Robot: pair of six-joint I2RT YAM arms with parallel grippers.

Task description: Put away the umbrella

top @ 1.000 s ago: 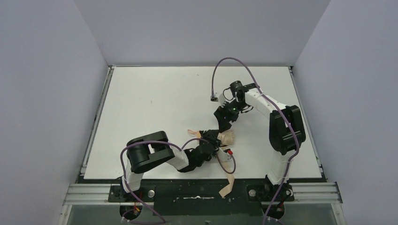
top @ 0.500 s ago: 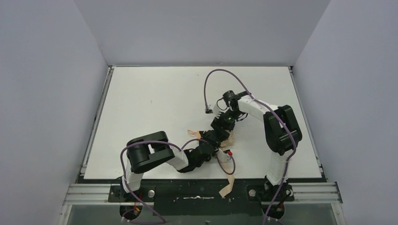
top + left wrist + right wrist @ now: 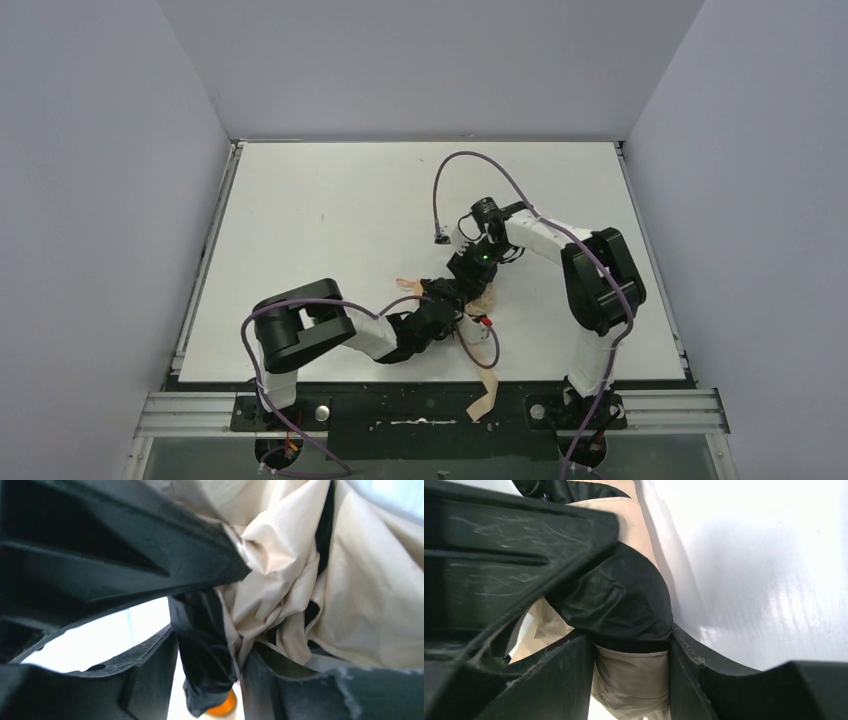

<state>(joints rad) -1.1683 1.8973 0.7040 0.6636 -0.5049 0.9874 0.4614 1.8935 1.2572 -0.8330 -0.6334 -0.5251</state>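
Observation:
The umbrella (image 3: 487,297) is a crumpled tan bundle near the table's front centre, mostly hidden under both grippers. My left gripper (image 3: 446,306) reaches it from the left. In the left wrist view, my left gripper (image 3: 210,680) is opening around the umbrella's black strap (image 3: 202,645), with folded tan fabric (image 3: 280,590) beside it. My right gripper (image 3: 467,287) comes down on it from behind. In the right wrist view, my right gripper (image 3: 630,675) is shut on the rolled tan and black bundle (image 3: 624,605). A small tan end (image 3: 408,285) sticks out to the left.
A loose tan strip (image 3: 483,401) lies over the table's front edge onto the black base rail. A small red-orange piece (image 3: 490,323) lies by the bundle and also shows in the left wrist view (image 3: 222,709). Purple cables loop above both arms.
My right arm has swung left and down from the back right onto the umbrella. My left arm's base link has shifted a little left; its gripper stays at the bundle.

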